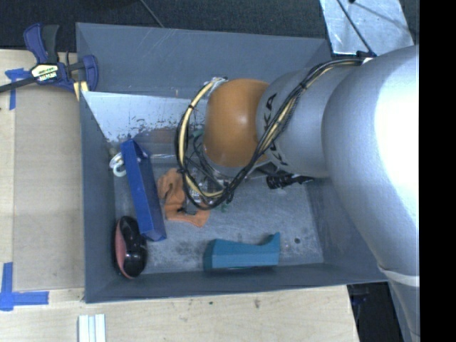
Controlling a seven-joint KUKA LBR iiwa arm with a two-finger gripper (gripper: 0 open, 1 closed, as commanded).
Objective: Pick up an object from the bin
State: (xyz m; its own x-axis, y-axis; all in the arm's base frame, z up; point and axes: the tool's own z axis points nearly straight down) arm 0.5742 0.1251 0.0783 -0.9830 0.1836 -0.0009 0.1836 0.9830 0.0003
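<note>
My gripper (192, 202) is down in the middle of the bin, mostly hidden under the arm's wrist, right over a crumpled orange soft thing (171, 191). Only its dark lower end shows, touching or just above the orange thing's right side. A long blue flat bar (143, 189) lies just left of the orange thing, running from the back left toward the front. A teal block with a raised corner (241, 254) lies near the front wall, below and right of the gripper.
A black and dark red oval thing (130, 246) lies in the front left corner. A small white hook (117, 165) sits by the left wall at the blue bar's far end. The arm covers the bin's right half.
</note>
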